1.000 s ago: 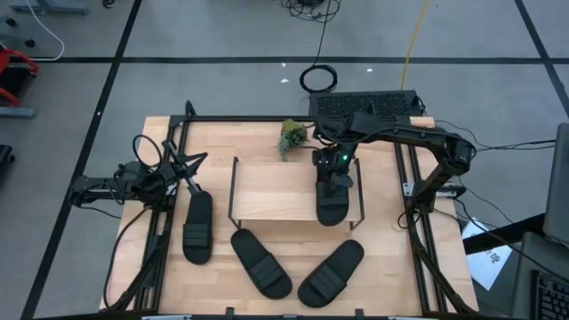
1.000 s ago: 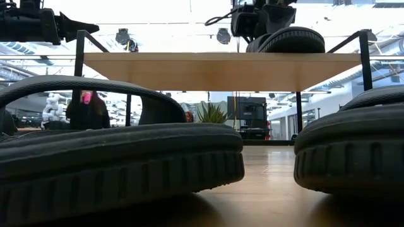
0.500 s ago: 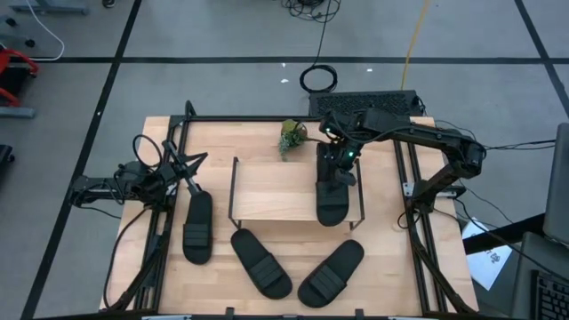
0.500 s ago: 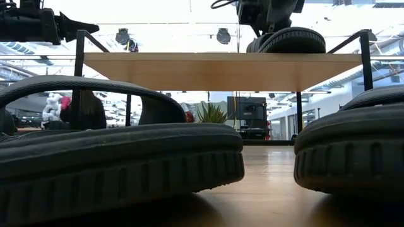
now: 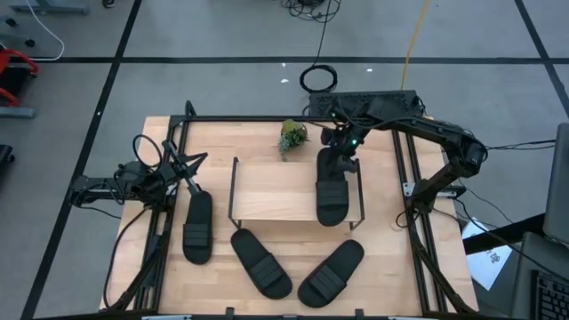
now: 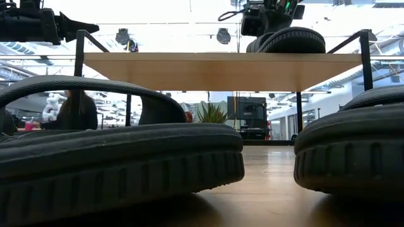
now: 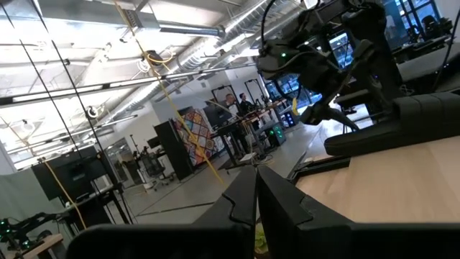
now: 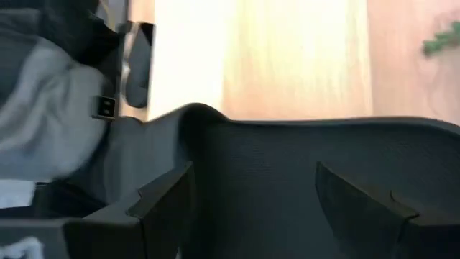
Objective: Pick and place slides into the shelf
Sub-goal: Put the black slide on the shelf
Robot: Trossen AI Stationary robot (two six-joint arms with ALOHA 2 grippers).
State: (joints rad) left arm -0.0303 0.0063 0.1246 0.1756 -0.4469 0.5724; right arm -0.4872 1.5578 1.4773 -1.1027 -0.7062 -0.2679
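The shelf (image 5: 276,191) stands mid-table. One black slide (image 5: 332,197) lies flat on the right part of its top board, also visible in the low view (image 6: 291,40). My right gripper (image 5: 340,145) hovers open just above and behind the slide's far end, one finger to each side of the slide (image 8: 273,173) in its wrist view. Three more slides (image 5: 197,228) (image 5: 261,263) (image 5: 331,273) lie on the table, left of and in front of the shelf. My left gripper (image 5: 190,165) waits shut at the table's left.
A small green plant (image 5: 292,135) stands just behind the shelf, left of my right gripper. Black frame rails (image 5: 267,118) run along the table's far, left and right sides. The shelf's top board is bare to the left of the slide.
My right gripper has drawn back from the slide toward the table's far edge and risen a little. The slide stays lying on the shelf's top board where it was.
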